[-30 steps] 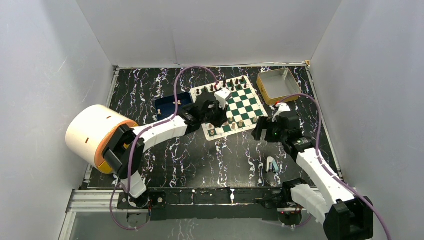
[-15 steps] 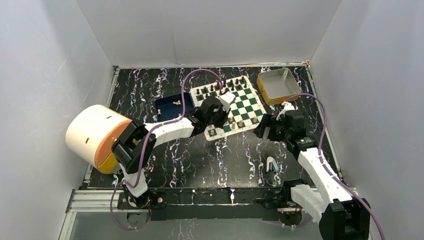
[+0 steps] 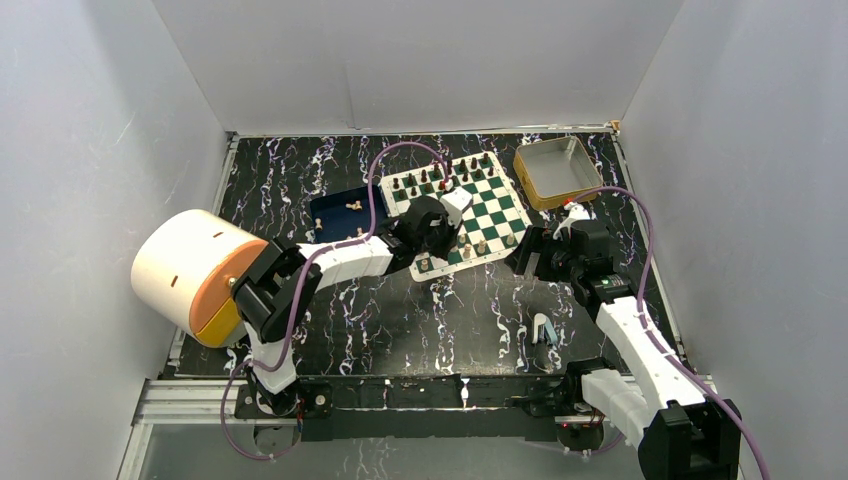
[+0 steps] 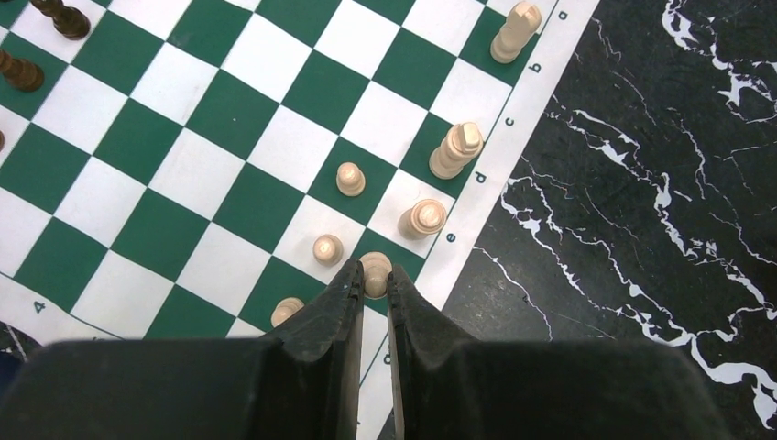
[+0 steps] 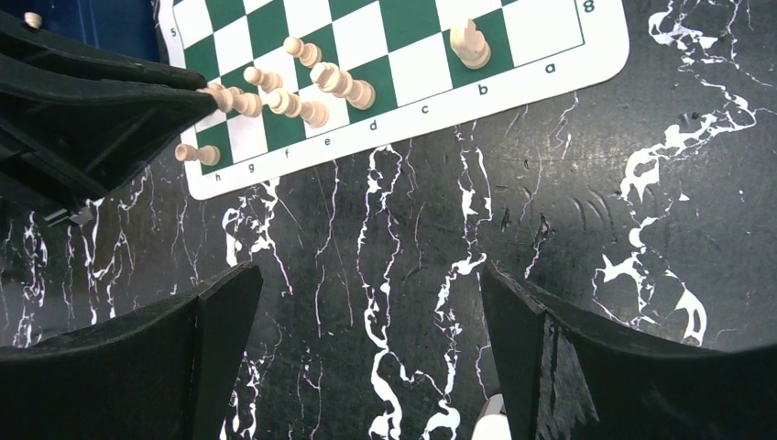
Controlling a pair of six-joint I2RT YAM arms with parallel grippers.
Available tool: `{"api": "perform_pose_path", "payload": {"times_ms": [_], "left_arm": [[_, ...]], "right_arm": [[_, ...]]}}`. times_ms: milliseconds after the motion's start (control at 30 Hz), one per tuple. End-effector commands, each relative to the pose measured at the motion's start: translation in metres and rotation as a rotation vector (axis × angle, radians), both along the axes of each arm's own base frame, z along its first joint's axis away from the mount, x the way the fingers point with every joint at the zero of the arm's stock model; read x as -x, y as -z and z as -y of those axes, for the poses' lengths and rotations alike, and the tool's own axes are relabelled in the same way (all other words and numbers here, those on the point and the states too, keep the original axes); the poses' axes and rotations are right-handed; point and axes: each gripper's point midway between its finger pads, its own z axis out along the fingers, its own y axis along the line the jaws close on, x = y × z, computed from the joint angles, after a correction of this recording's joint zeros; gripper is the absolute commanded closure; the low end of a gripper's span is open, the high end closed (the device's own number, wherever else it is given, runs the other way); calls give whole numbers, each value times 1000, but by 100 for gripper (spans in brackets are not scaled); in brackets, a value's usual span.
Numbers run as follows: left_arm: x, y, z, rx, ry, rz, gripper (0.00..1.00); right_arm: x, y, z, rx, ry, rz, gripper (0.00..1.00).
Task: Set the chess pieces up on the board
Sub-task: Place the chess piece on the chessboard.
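The green and white board (image 3: 497, 203) lies at the table's middle back. Dark pieces (image 3: 440, 172) line its far side. My left gripper (image 4: 371, 277) is shut on a small cream chess piece (image 4: 375, 268), over a green square in the board's near edge row. I cannot tell whether that piece touches the board. Several cream pieces stand close by, among them a pawn (image 4: 350, 178) and a taller piece (image 4: 455, 150). My right gripper (image 5: 366, 298) is open and holds nothing. It hangs over the bare black table just off the board's (image 5: 412, 64) near right edge.
A blue tray (image 3: 330, 208) holding a few cream pieces lies left of the board. A yellow-rimmed tin (image 3: 556, 170) sits at the back right. A large cream and orange cylinder (image 3: 192, 268) stands on the left. A small white and teal object (image 3: 543, 330) lies near the right arm.
My left arm has lowered its shut gripper toward the board's near edge row. The right gripper has drawn slightly to the right and stays open.
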Motion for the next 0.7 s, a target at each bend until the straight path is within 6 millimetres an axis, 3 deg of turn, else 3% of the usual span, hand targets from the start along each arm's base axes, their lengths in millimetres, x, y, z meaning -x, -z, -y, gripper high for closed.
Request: {"api": "perform_pose_path", "payload": {"times_ms": [0, 500, 667], "left_arm": [[2, 5, 5, 4, 8, -2, 100], [12, 29, 4, -20, 29, -44, 100], [14, 36, 1, -36, 23, -52, 95]], "right_arm": [[-14, -26, -5, -38, -10, 88, 1], [-15, -34, -3, -34, -4, 120, 1], [-14, -33, -4, -34, -5, 120, 1]]}}
